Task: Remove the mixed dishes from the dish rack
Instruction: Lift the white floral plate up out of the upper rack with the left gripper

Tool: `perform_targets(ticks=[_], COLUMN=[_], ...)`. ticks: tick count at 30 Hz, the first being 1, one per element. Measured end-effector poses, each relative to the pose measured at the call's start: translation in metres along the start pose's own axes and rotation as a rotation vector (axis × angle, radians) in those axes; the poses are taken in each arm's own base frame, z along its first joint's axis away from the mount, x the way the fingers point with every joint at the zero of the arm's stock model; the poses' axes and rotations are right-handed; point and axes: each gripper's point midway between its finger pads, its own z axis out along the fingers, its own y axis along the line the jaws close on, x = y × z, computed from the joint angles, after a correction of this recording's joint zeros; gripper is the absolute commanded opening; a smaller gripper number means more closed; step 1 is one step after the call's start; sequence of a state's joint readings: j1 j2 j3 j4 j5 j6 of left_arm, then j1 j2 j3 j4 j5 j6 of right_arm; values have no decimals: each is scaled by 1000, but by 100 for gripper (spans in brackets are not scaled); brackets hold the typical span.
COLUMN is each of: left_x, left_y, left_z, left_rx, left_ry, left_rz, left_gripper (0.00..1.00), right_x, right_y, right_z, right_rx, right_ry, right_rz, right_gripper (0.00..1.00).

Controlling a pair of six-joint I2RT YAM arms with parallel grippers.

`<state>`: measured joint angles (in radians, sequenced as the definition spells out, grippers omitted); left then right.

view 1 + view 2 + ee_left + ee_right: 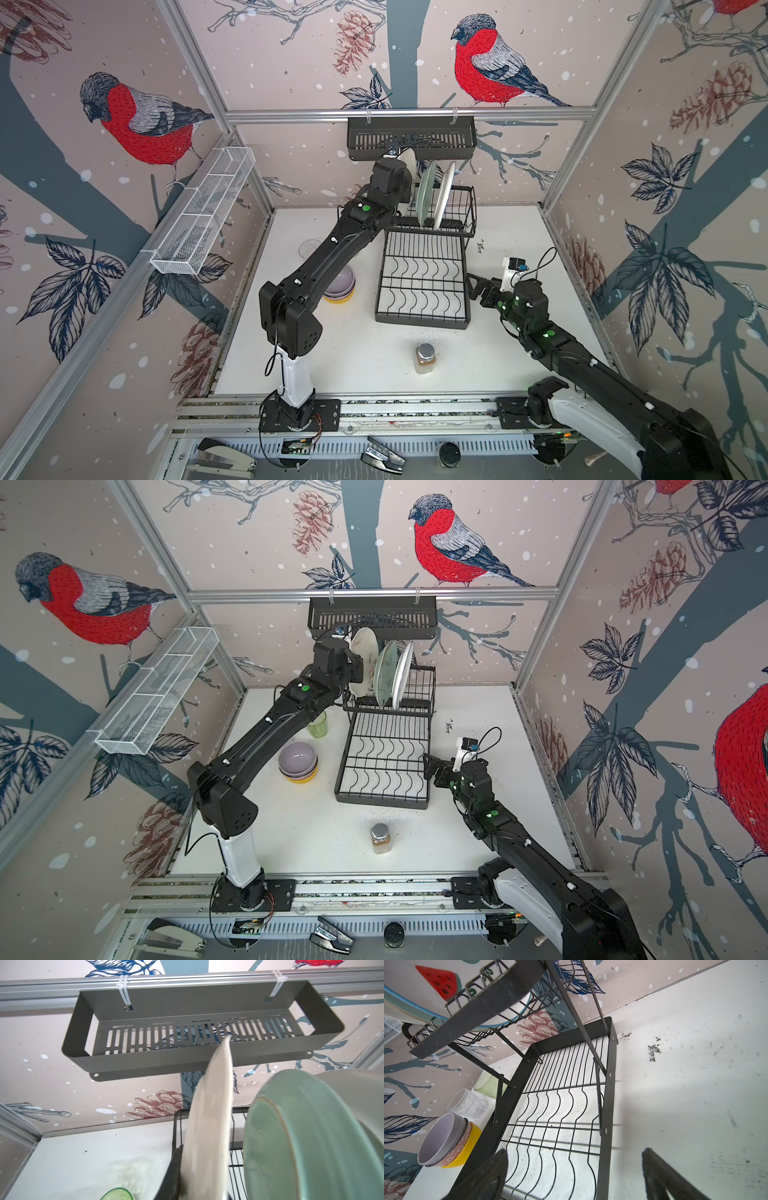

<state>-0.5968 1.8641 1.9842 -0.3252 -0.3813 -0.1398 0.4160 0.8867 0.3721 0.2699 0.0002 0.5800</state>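
Left wrist view first: pinching the white plate (209,1118) edge-on in the left gripper (197,1184), jaws drawn narrow onto the rim and nothing more. Risky hold, by the look of it: glossy and thin-edged, so likely to pivot or slide out with any quick twist of the wrist. Already clear of the slots in the dish rack (386,746), by the overhead views.

Straight ahead of the gripper, watch the black slotted basket (187,1043): looks close beyond the plate's far edge, so could get struck on a push forward. Safer out sideways, probably.

Just beside the gripper on its right, the pale green plate (301,1136), standing on edge in the raised tier (388,706), with the watermelon plate (405,675) next beyond. Could be clipped and toppled by any lean that way.

Below the gripper and back toward the arm's base, already out on the table (332,833): green tumbler (318,725), clear tumbler (469,1103) and the stacked bowls (298,762), lilac on top, yellow at the bottom. Crowded landing spot, then; could knock glass on the way down.

Over to the right gripper (574,1176): spread wide, holding nothing, hovering low at the right edge of the bare lower tier (560,1115), well apart from the plates.
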Motion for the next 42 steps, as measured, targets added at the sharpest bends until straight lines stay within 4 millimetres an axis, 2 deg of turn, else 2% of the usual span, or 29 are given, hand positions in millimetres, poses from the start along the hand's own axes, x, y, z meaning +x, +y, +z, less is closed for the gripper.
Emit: perform_targets(ticks=[14,42], left_x=[-10,-22], left_y=[2,32], left_z=[-15,-48], left_rx=[17,-80], left_ry=[-45,-123], left_rz=[2,-9], left_gripper=[0,0], right_x=[-6,-9], right_y=[3,5], right_z=[-6,-14], right_rx=[-12,-27], right_ry=[-27,-52], right_rz=[0,0], right_gripper=[100,100])
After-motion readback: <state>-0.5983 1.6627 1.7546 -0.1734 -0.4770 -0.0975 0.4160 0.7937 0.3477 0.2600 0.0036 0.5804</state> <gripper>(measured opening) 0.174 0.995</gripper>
